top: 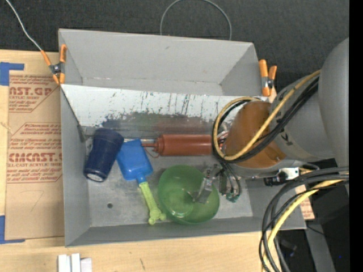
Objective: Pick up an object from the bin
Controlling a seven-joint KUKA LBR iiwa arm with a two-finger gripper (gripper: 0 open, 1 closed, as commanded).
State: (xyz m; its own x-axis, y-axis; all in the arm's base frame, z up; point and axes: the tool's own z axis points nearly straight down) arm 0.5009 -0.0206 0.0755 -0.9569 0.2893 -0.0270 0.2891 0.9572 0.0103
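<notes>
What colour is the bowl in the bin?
The bowl is translucent green, seen best in the camera view.

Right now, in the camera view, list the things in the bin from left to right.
The dark blue cup → blue scoop with yellow-green handle → green bowl.

Gripper [204,190] low over right side of green bowl [177,200], near front edge of bin [74,174]; blue scoop [133,160], dark blue cup [102,154] leftward; brown cylinder [182,145] behind.
</notes>
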